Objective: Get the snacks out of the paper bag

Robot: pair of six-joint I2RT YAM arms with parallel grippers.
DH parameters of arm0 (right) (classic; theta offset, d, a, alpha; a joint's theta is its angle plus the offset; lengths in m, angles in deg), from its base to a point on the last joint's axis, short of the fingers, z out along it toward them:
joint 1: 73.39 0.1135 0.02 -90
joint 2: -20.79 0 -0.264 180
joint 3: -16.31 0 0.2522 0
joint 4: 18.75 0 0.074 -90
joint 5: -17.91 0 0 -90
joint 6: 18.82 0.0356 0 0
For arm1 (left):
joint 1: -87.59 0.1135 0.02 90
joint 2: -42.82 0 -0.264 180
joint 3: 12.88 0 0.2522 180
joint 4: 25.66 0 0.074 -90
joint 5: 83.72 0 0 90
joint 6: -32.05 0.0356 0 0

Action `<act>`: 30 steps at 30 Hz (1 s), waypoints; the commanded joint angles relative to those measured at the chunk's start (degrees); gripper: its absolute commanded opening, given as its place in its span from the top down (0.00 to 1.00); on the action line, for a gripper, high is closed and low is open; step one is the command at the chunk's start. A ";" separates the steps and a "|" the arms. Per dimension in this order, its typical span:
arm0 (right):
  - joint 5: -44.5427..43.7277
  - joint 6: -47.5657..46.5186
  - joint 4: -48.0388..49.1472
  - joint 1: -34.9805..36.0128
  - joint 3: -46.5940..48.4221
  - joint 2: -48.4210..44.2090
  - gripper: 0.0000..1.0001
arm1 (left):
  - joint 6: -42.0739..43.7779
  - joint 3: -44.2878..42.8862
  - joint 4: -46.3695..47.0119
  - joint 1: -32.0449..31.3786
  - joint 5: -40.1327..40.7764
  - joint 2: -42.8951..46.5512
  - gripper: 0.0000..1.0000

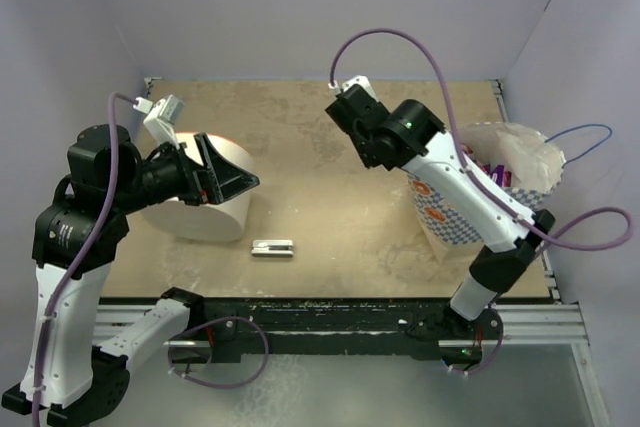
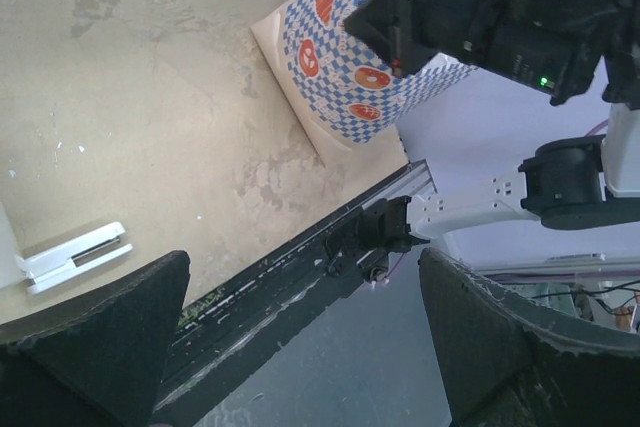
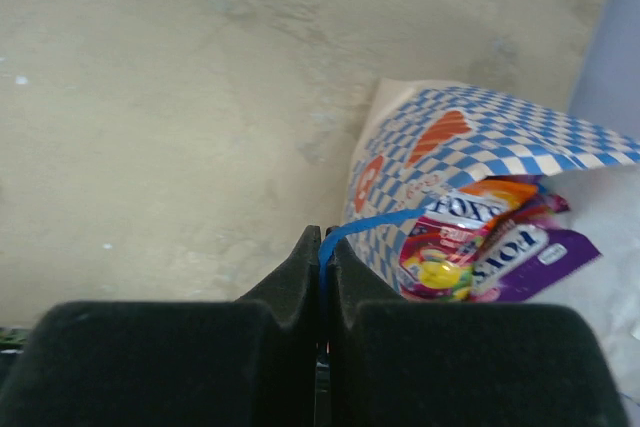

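Observation:
The paper bag (image 1: 470,209) stands at the table's right side, its mouth open upward; it also shows in the left wrist view (image 2: 335,62) and the right wrist view (image 3: 440,142). The snacks lie inside at its mouth: a pink packet (image 3: 445,242), a purple one (image 3: 540,262) and an orange one (image 3: 500,190); a bit of purple print shows from above (image 1: 497,169). My right gripper (image 3: 320,239) is shut on a blue string handle (image 3: 375,219) beside the bag's left side (image 1: 375,152). My left gripper (image 1: 228,181) is open and empty (image 2: 300,347), raised over the white cylinder.
A plain white cylinder (image 1: 205,212) stands at the left under my left gripper. A small grey metal clip (image 1: 272,248) lies near the front edge, also in the left wrist view (image 2: 75,257). The bag's other blue handle (image 1: 585,135) loops out to the right past the table's edge.

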 commanded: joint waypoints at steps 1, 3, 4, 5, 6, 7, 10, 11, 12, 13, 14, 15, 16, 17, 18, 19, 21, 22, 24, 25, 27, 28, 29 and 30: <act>14.55 10.22 6.69 2.73 8.45 4.29 1.00 | 1.48 -2.68 -0.04 -0.09 -0.26 -0.06 0.01; 19.65 13.41 10.30 3.31 10.65 6.46 1.00 | 1.67 -3.04 -0.38 -0.16 0.05 -0.08 0.01; 22.18 15.01 12.41 3.59 11.77 7.53 1.00 | 1.69 -3.26 -0.55 -0.14 0.24 -0.08 0.01; 24.47 16.97 14.46 3.77 12.92 8.67 1.00 | 1.76 -3.50 -0.74 -0.16 0.53 -0.05 0.01; 27.10 18.50 16.63 3.94 14.06 9.75 1.00 | 1.88 -3.71 -0.92 -0.11 0.75 -0.05 0.01; 29.82 20.34 19.15 4.12 15.07 11.10 1.00 | 1.93 -3.96 -1.16 -0.11 1.08 -0.05 0.01; 37.32 25.09 26.67 4.53 16.56 13.83 1.00 | 2.33 -4.89 -2.18 -0.08 2.04 0.04 0.01; 39.00 26.58 28.99 4.53 16.36 14.39 1.00 | 2.44 -5.18 -2.57 -0.10 2.42 0.06 0.01; 40.24 28.20 31.16 4.53 16.22 14.73 1.00 | 2.55 -5.41 -2.98 -0.13 2.88 0.21 0.01; 41.21 29.50 32.95 4.53 16.01 15.05 1.00 | 2.56 -5.60 -3.41 -0.11 3.29 0.32 0.01; 42.08 30.83 34.18 4.53 15.86 15.31 1.00 | 2.56 -5.86 -3.69 -0.15 3.68 0.45 0.01; 42.54 32.05 34.75 4.53 16.01 15.55 1.00 | 2.56 -6.08 -4.00 -0.16 3.91 0.57 0.01; 42.89 32.79 34.95 4.53 16.40 15.79 0.99 | 2.44 -6.23 -4.15 -0.15 4.17 0.77 0.01; 43.48 32.88 34.98 4.58 16.71 15.87 0.95 | 2.33 -6.29 -4.30 -0.12 4.44 0.91 0.01; 44.42 32.50 35.09 4.54 16.86 15.83 0.89 | 2.28 -6.37 -4.38 -0.16 4.64 0.97 0.01; 44.61 31.91 34.80 4.47 17.03 15.58 0.79 | 2.10 -6.40 -4.39 -0.13 4.84 1.08 0.01; 43.85 30.11 33.47 4.13 17.09 14.47 0.60 | 1.68 -5.99 -4.10 -0.09 5.11 1.18 0.01; 43.51 28.97 32.83 3.91 16.82 13.60 0.52 | 1.35 -5.57 -3.77 -0.13 5.20 1.25 0.01; 41.78 26.49 30.95 3.48 15.92 11.25 0.37 | 0.29 -4.36 -2.38 -0.10 5.58 1.62 0.01; 40.03 25.43 29.78 3.21 15.19 9.92 0.31 | -0.43 -3.58 -1.39 -0.15 5.76 1.80 0.01; 36.66 23.13 27.92 2.47 12.55 6.40 0.19 | -1.92 -1.80 1.14 -0.14 5.69 1.89 0.01; 35.38 21.55 27.50 2.06 10.94 4.47 0.14 | -2.69 -0.79 2.74 -0.13 5.48 1.76 0.01; 34.23 19.80 27.45 1.73 9.07 2.35 0.09 | -3.42 0.08 4.11 -0.12 5.23 1.28 0.01; 32.97 18.00 27.75 1.46 7.01 0.41 0.05 | -4.53 0.79 5.53 -0.11 4.90 0.49 0.01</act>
